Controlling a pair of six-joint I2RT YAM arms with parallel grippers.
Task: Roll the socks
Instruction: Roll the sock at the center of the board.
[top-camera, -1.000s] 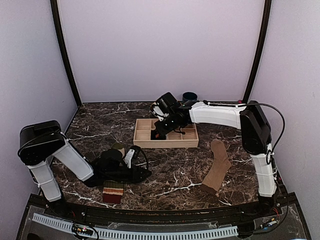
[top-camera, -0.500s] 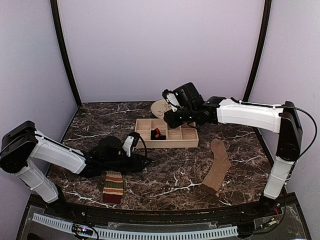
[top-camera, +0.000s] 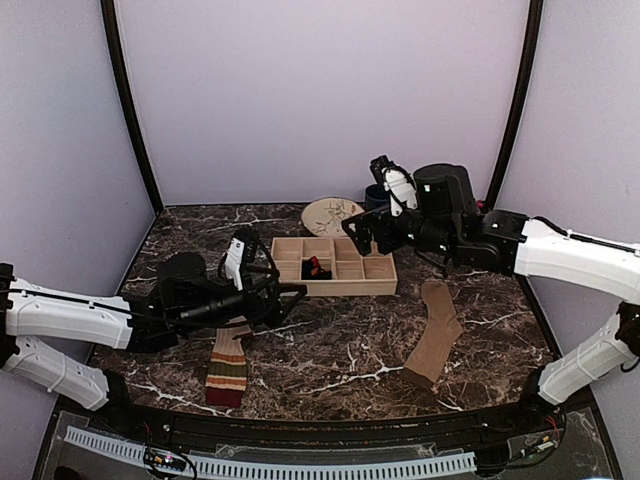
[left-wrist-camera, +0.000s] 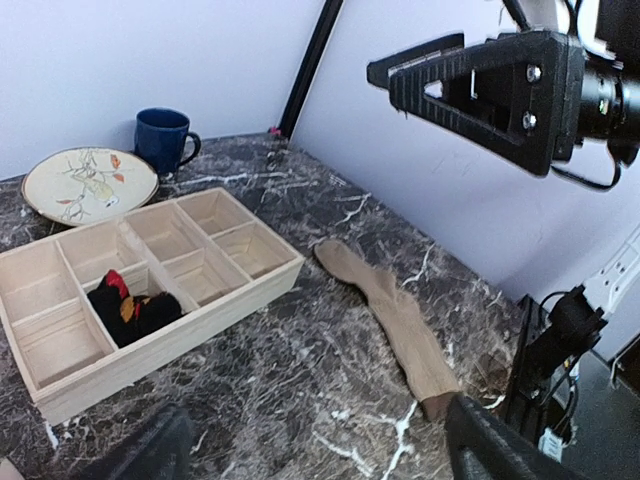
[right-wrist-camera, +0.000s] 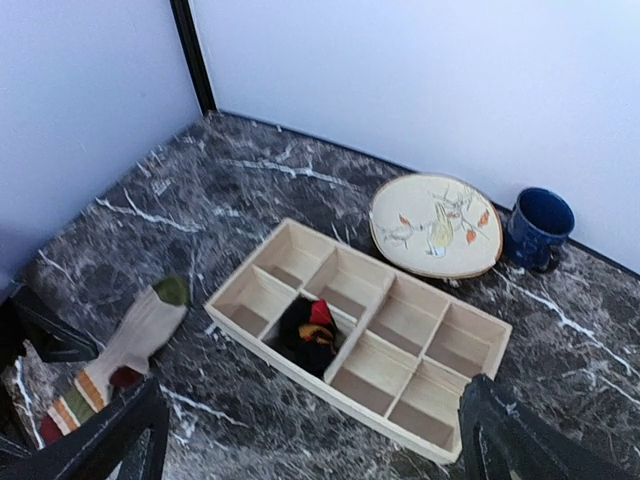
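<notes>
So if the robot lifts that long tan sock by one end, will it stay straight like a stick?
Probably not. The tan sock lies flat and bent on the table, so it looks like soft cloth that would droop. It looks thin, so likely very light. Pushed, it would probably bunch or slide, not roll.

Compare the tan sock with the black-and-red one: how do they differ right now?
The tan sock lies flat and stretched out on the table; the black-and-red sock sits bunched up in one compartment of the wooden tray. The tan sock is plain; the black-and-red sock is patterned. Both are fabric socks.
</notes>
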